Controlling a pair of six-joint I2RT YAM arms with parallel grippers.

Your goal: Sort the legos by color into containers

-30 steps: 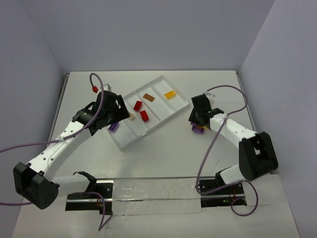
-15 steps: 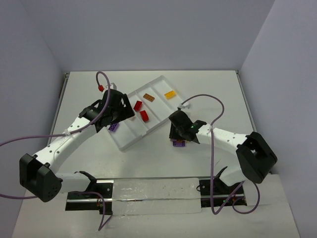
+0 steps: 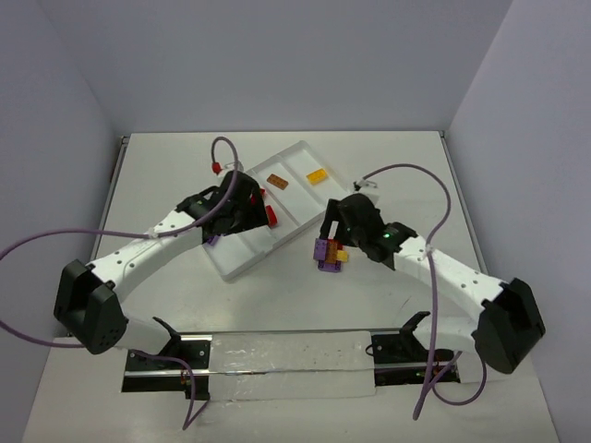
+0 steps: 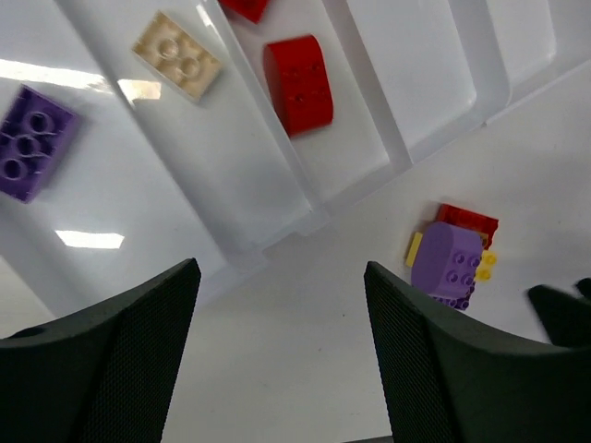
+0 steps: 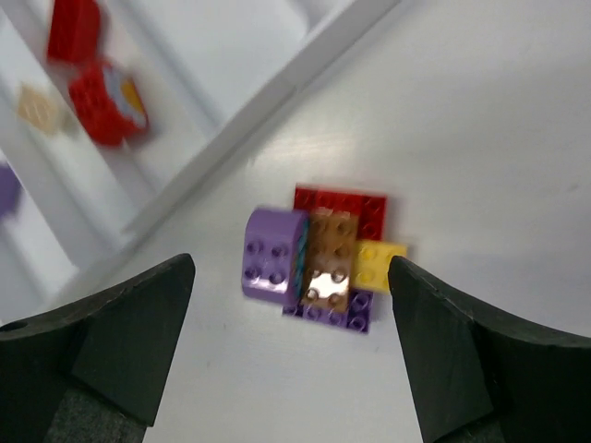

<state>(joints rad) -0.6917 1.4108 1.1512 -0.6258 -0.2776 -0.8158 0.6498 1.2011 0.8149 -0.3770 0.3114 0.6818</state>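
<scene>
The white tray (image 3: 297, 162) lies at an angle in mid-table. Its compartments hold a yellow lego (image 3: 317, 176), a brown-orange one (image 3: 277, 182), red ones (image 4: 298, 83), a tan one (image 4: 175, 55) and a purple one (image 4: 28, 143). A joined clump of legos (image 3: 328, 255) lies on the table just right of the tray: a rounded purple brick (image 5: 272, 254), a brown one (image 5: 328, 258), a red one (image 5: 342, 198) and a yellow one (image 5: 379, 263). My right gripper (image 5: 291, 268) hangs open over the clump, touching nothing. My left gripper (image 4: 280, 277) is open and empty over the tray's near edge.
A clear strip (image 3: 277, 360) on black brackets runs along the near edge between the arm bases. Purple cables (image 3: 406, 168) loop above both arms. Grey walls close in the table on the left, back and right.
The right arm carried the clump leftward toward the tray, then opened its jaws; the clump now lies on the table. The left arm swung right over the tray.
</scene>
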